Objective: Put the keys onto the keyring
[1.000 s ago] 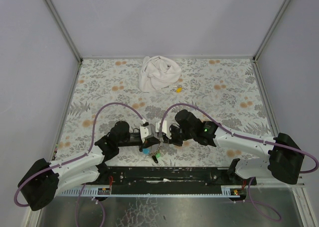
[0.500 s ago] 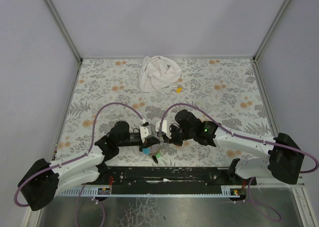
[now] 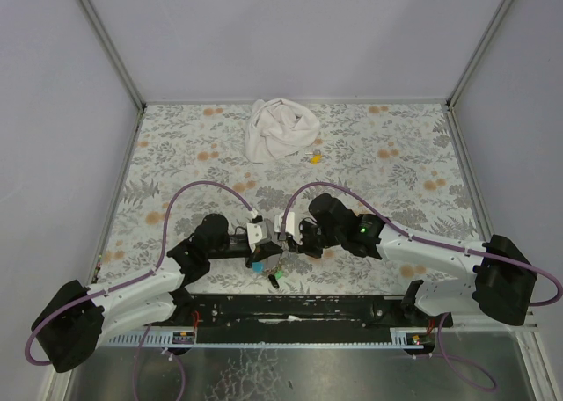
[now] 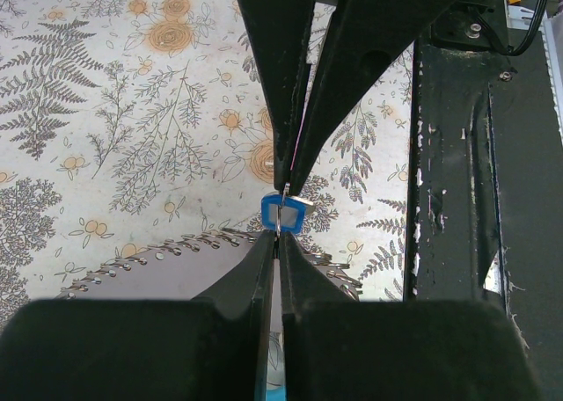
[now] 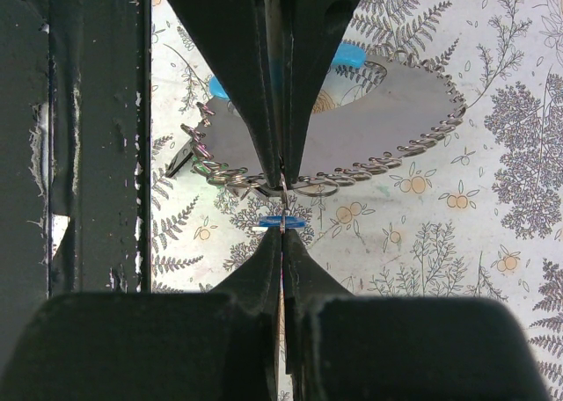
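Low over the near tabletop (image 3: 396,181), the left hand (image 4: 277,247) and right hand (image 5: 283,236) meet tip to tip. Both are pinched fully closed on the keyring (image 5: 378,111). The blue-capped key (image 4: 286,215) sits between their tips. Far beyond them lies a crumpled white cloth (image 3: 280,130).

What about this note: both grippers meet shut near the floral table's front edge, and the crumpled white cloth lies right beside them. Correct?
No. The crumpled white cloth lies at the floral table's far edge, well apart from them; the top external view shows it. The left gripper and right gripper do meet shut near the front edge.
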Motion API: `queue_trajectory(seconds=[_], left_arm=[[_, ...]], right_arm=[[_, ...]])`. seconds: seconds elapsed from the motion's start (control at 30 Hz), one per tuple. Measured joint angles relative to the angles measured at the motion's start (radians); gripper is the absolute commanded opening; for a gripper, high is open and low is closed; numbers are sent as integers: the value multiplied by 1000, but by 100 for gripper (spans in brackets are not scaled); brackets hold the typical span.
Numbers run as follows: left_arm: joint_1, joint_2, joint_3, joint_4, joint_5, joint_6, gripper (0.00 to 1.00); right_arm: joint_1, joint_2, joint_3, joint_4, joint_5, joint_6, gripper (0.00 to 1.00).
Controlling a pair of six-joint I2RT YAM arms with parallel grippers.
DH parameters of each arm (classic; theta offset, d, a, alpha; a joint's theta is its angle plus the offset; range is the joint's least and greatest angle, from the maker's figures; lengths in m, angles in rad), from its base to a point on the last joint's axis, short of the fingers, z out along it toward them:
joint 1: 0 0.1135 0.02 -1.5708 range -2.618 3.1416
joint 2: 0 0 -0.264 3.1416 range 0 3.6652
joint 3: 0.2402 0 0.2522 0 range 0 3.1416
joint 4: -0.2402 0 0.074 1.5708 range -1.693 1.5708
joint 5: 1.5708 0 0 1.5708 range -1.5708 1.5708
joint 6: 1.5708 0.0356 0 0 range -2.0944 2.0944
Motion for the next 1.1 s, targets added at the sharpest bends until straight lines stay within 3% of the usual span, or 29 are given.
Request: queue_trajectory(seconds=[1.1], left_arm=[[0,0,0,0,-6,0,0]], right_arm=[[0,0,0,0,7,4,0]])
